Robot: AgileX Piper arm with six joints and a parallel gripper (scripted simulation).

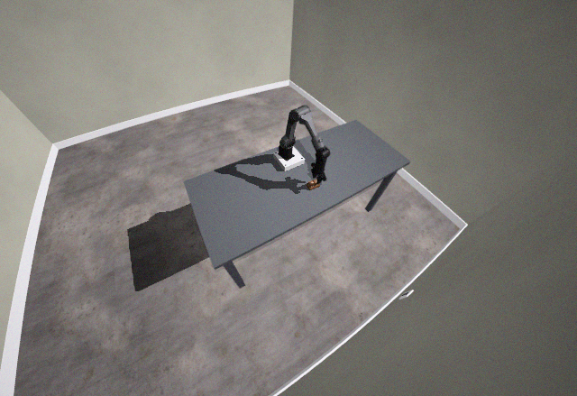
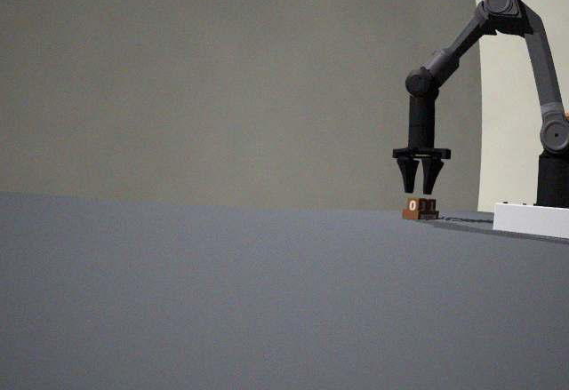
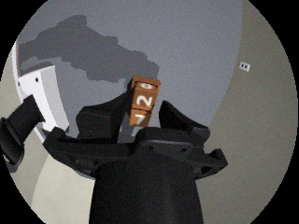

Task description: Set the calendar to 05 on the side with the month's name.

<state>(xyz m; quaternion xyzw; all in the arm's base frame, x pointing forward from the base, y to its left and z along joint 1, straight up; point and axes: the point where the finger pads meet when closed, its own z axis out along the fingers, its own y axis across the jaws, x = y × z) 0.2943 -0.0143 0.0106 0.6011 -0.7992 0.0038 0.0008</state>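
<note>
The brown perpetual calendar (image 1: 312, 185) (image 2: 419, 209) (image 3: 142, 104) is on the gray table (image 1: 261, 215) (image 2: 276, 294) (image 3: 192, 42), out in front of the arm's white base plate (image 1: 291, 165) (image 2: 528, 218) (image 3: 52, 95) and well apart from it. Its tray (image 2: 409, 215) (image 3: 136, 78) lies flat, with two number cubes side by side in it. On the shaded long side, above a label strip too small to read, the digits look like 3 and 1, upright. A white 0 shows on the lit end. From the wrist, the cube tops read 2 and 7.

The black parallel gripper (image 1: 319, 179) (image 2: 418, 192) (image 3: 144, 103) points straight down just above the cubes. Its fingers are parted and released, grasping nothing, with their tips apart from the calendar.
</note>
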